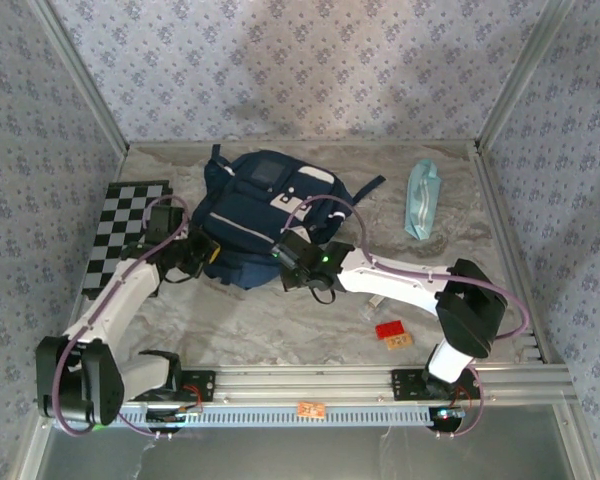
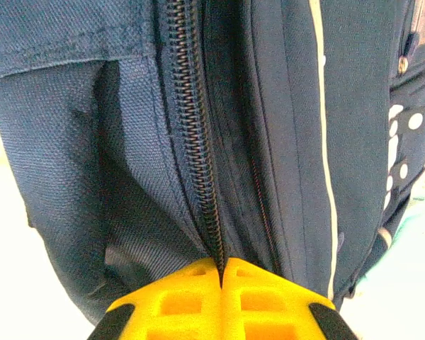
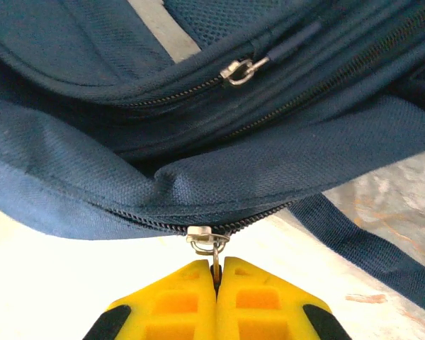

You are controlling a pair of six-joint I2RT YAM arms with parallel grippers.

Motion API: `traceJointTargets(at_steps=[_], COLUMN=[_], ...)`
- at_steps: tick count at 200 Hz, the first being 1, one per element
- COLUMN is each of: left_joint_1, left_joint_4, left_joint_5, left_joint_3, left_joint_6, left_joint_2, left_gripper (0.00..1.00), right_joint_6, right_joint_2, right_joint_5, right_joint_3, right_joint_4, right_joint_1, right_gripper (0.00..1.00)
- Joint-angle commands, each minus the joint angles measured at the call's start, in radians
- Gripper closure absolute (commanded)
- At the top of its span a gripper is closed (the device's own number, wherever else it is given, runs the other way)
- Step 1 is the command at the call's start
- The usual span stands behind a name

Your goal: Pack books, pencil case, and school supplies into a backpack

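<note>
1. Backpack (image 1: 265,215): navy with white patches, lying flat at the middle of the marbled table (image 1: 280,325), a strap trailing toward the right.
2. Left gripper (image 2: 221,273): yellow fingers pressed together, with the line of open zipper teeth (image 2: 195,142) running down into the seam between them. It pinches the backpack's fabric edge at that zipper, at the bag's near-left side.
3. Right gripper (image 3: 216,273): fingers closed tight on the metal zipper pull (image 3: 217,256), which hangs from a slider (image 3: 202,234) on the bag's lower edge. The overhead view places this gripper at the near-right edge of the bag.
4. A second slider (image 3: 239,69) sits on an upper zipper, untouched.
5. Pencil case (image 1: 421,200): pale teal pouch on the table, far right, well apart from the backpack.
6. Small clear oblong item (image 1: 371,306): beside the right forearm; details too small to tell.
7. Red block (image 1: 388,329): near the right arm's base.
8. Checkered board (image 1: 130,235): at the table's left edge.
</note>
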Motion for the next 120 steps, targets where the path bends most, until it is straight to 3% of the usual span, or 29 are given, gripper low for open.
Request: traceJointTargets(at_steps=[1, 18, 41, 59, 82, 120], left_joint_1=[0.037, 0.041, 0.041, 0.042, 0.023, -0.126], left_joint_4=[0.045, 0.031, 0.023, -0.054, -0.007, 0.069], left_joint_5=[-0.041, -0.028, 0.019, 0.020, 0.160, 0.072], left_joint_3=[0.095, 0.143, 0.151, 0.129, 0.010, -0.133], left_joint_6=[0.093, 0.153, 0.209, 0.218, 0.085, -0.138], left_joint_2=[0.042, 0.073, 0.055, 0.001, -0.090, -0.194], left_gripper=[1.00, 1.00, 0.70, 0.61, 0.54, 0.43], right_joint_6=[-0.027, -0.045, -0.049, -0.033, -0.029, -0.024], right_joint_2=[0.010, 0.020, 0.054, 0.060, 0.067, 0.081], right_joint_5=[-0.032, -0.080, -0.089, -0.085, -0.086, -0.077], right_joint_3=[0.035, 0.041, 0.075, 0.066, 0.052, 0.047], right_joint_4=[-0.040, 0.023, 0.017, 0.032, 0.059, 0.056], right_joint_1=[-0.003, 0.010, 0.024, 0.019, 0.020, 0.023], right_gripper=[1.00, 1.00, 1.00, 1.00, 1.00, 1.00])
